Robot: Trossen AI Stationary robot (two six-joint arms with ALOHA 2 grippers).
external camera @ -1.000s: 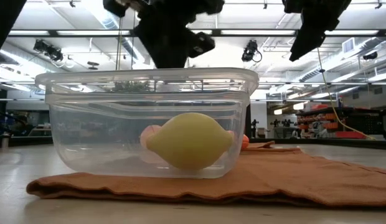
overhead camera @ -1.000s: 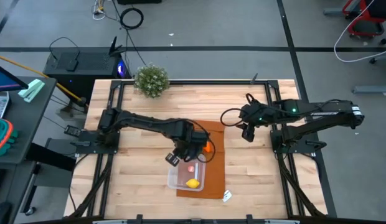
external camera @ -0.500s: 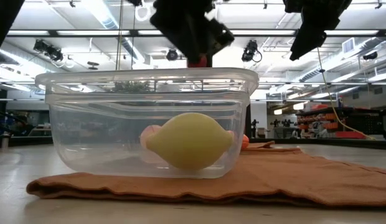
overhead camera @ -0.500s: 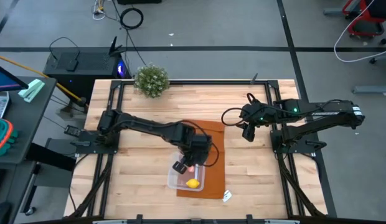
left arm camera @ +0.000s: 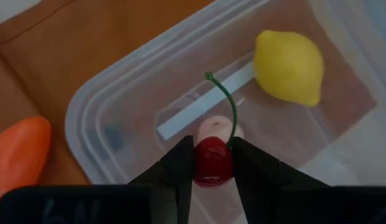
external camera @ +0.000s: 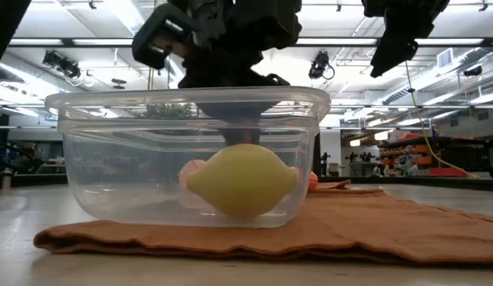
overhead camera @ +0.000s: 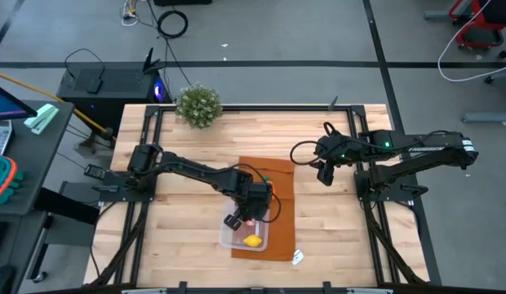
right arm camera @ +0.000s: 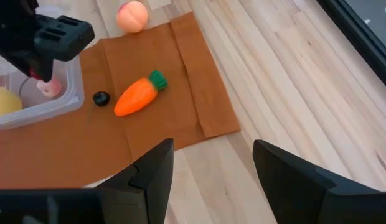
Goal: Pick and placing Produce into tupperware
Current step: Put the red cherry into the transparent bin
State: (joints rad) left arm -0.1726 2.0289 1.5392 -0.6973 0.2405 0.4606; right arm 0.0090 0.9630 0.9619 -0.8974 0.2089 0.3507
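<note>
Left wrist view: left claw (left arm camera: 212, 163) clamped on a small red cherry (left arm camera: 212, 160), green stem curving up past the fingers (left arm camera: 180, 171). Held just over the open clear tupperware (left arm camera: 93, 109), above a pale pink piece (left arm camera: 213, 127) on its floor. Yellow lemon (left arm camera: 289, 67) lying farther along inside the same box. Orange carrot (left arm camera: 18, 155) outside the wall, on the brown-orange mat (left arm camera: 75, 43).

Seen from above, left claw (overhead camera: 249, 214) poised at the far end of the tupperware (overhead camera: 235, 243), lemon (overhead camera: 252, 240) at the near end. At table height, left claw (external camera: 234, 107) dipped to about rim level of the box (external camera: 87, 159), lemon (external camera: 242, 179) resting on the bottom.

Right claw (right arm camera: 208, 165) partly open, gripping nothing, waiting well apart over the bare surface (overhead camera: 318, 220). From its wrist: carrot (right arm camera: 136, 96) on the mat (right arm camera: 162, 74), a small dark bit (right arm camera: 101, 98) beside it, a peach-like fruit (right arm camera: 132, 15) at the mat's far edge.

Judged step: placing the cherry, at the point of release. Next move likely calling for parting the fingers so the cherry drops clear of the lemon, then lifting straight out without catching the rim. Carrot and peach-like fruit not yet boxed.
</note>
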